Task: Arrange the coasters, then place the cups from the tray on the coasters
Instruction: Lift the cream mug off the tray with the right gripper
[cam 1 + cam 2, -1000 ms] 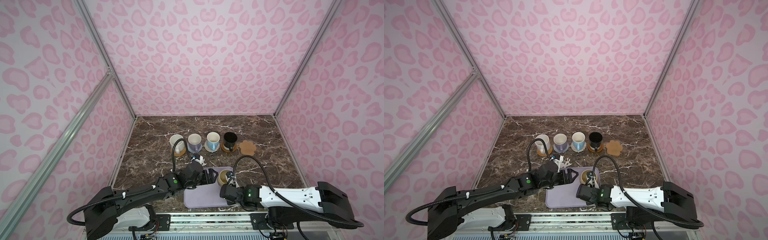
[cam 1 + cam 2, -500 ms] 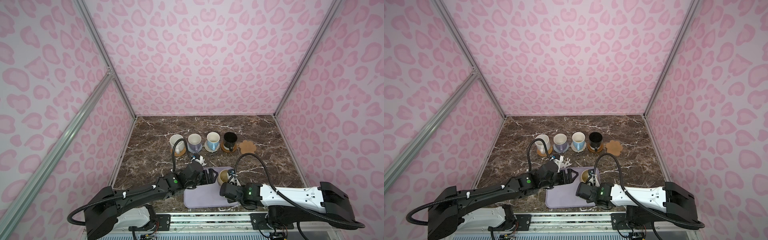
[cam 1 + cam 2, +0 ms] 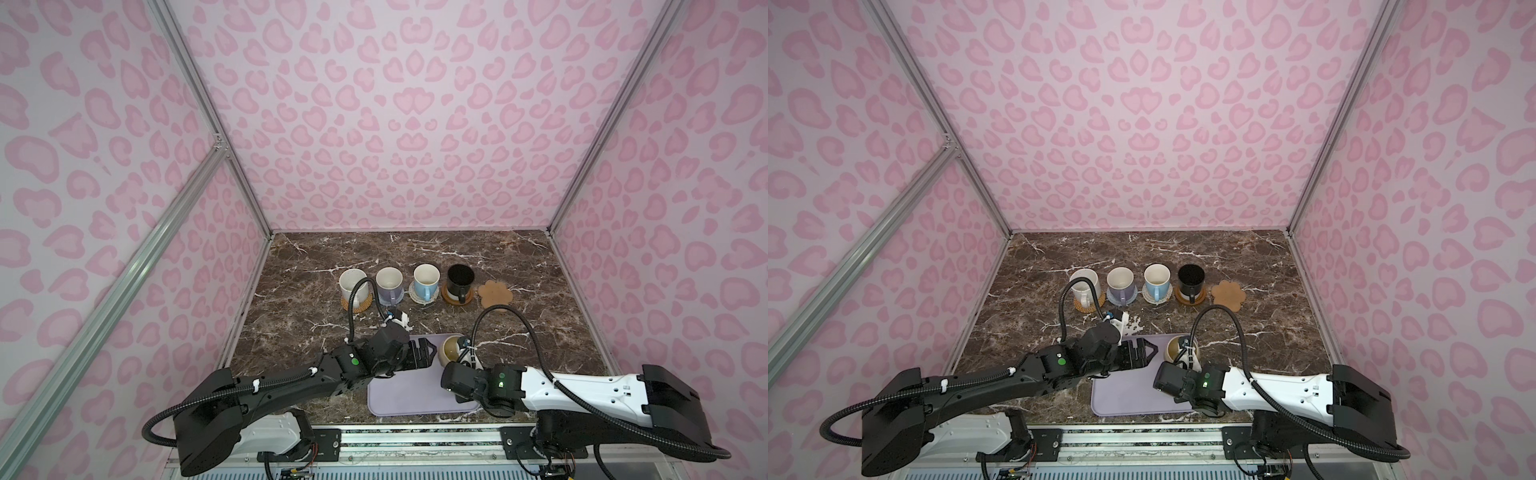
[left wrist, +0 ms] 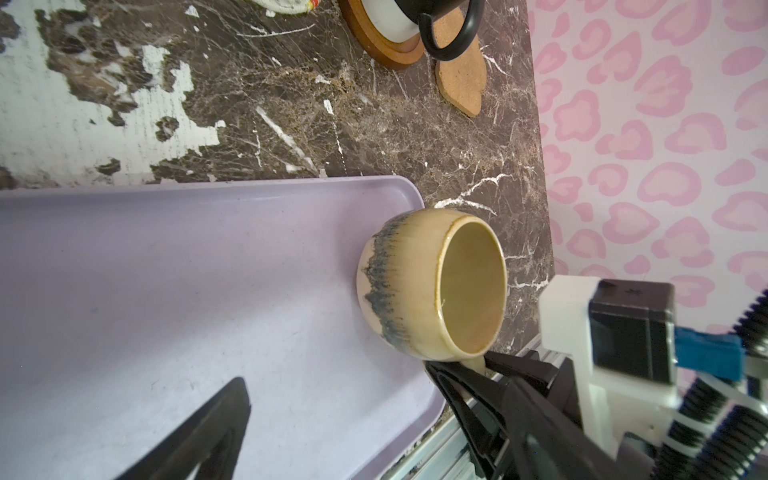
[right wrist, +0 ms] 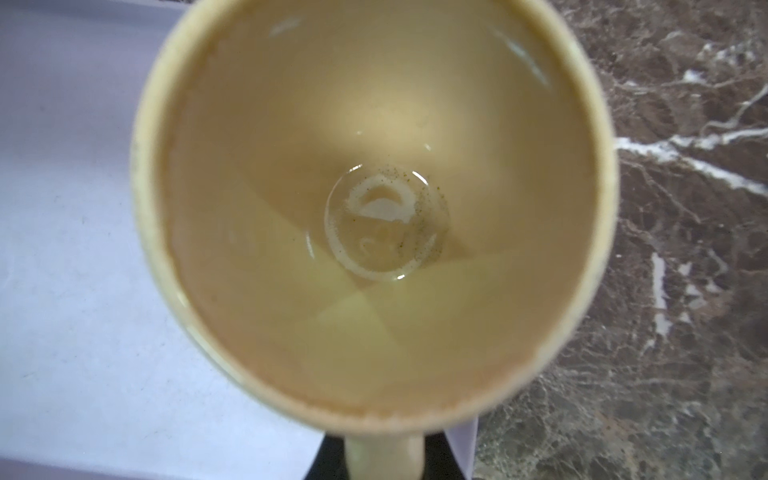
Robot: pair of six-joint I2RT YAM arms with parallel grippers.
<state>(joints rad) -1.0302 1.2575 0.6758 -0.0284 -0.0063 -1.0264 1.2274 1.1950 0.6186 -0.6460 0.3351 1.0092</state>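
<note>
The beige-yellow cup (image 3: 451,348) stood upright on the tray (image 3: 407,395), in its 1 o'clock corner in both top views. The right gripper (image 4: 473,365) was clenched on the cup's handle (image 5: 384,457), likely so it could lift it to the bare paw coaster (image 3: 493,294) at 1 o'clock. The cup was round, shiny and empty, with blue-grey streaks on its side. At its 9 o'clock, the left gripper (image 3: 1144,353) was spread wide, grasping nothing.

Beige-yellow mug (image 4: 399,286), streaked with a grey-blue band, on pale lavender tray (image 4: 166,270); beyond the tray, brown white-veined marble tabletop (image 4: 415,137).
</note>
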